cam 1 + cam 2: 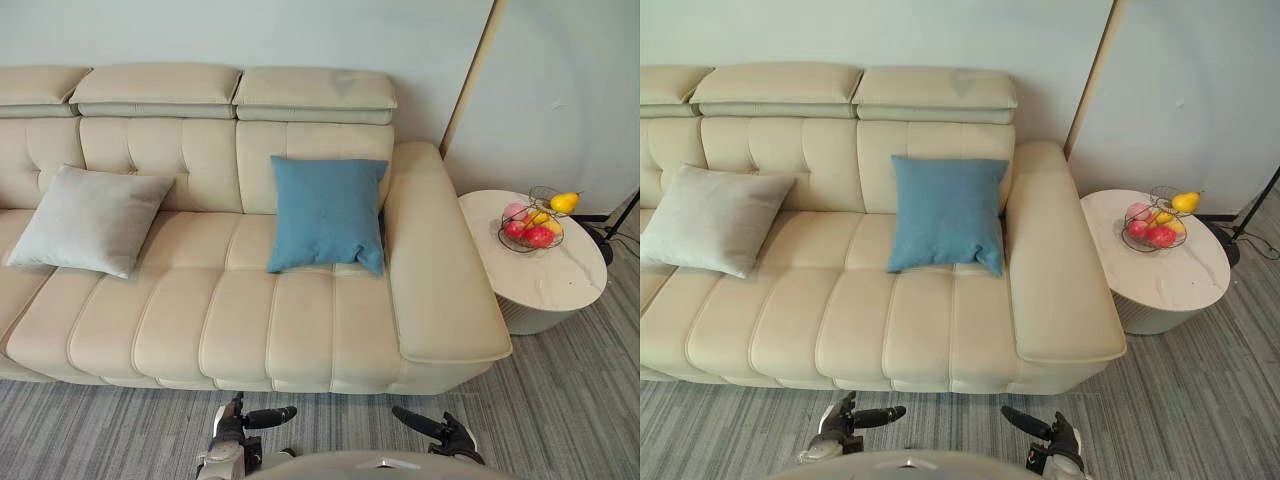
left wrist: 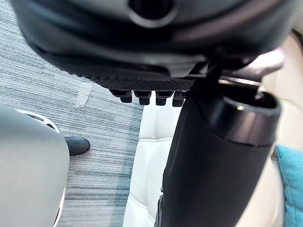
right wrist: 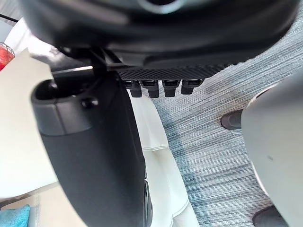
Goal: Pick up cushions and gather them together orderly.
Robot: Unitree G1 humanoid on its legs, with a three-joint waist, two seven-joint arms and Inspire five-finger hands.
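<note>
With the left hand and right hand slack-fingered and empty before the sofa, a shallow pinch could drop the blue cushion short of the grey cushion.

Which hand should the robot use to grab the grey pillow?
Probably the left hand. The grey pillow lies toward the sofa's left end, on that hand's side. The right hand hangs further away, and would need to reach across past the blue pillow. Both hands are empty.
</note>
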